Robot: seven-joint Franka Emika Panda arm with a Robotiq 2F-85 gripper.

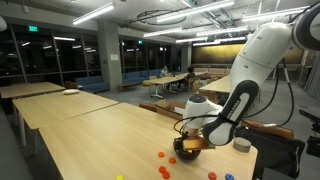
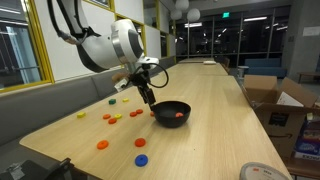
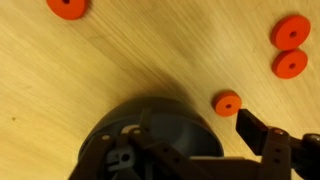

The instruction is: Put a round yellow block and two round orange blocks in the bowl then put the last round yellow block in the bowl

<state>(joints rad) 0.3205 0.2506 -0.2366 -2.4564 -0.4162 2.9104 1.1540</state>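
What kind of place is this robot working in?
Probably a shared office or campus common area at night: long wooden tables in rows, strip lights on the ceiling, and tall dark windows.

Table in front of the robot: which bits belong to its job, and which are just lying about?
Part of the job: bowl, round orange blocks, round yellow blocks, gripper.
Just lying about: blue pieces, grey cylinder, cardboard boxes.

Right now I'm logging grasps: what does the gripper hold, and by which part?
Nothing; no block shows at the fingers near the round black bowl.
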